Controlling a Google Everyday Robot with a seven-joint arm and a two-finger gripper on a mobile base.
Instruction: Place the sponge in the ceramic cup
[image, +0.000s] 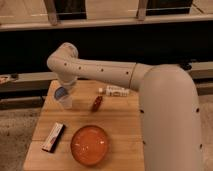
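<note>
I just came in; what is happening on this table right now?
The robot's arm reaches over the rear left part of the wooden table. Its gripper is just above the ceramic cup, with the blue sponge at the cup's mouth. Whether the sponge is let go cannot be told. The orange bowl, the dark box and a red item lie apart from it.

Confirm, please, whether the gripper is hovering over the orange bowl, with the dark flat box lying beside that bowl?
Not quite: in the camera view the gripper is over the ceramic cup, not the orange bowl. The dark flat box does lie beside that bowl.
</note>
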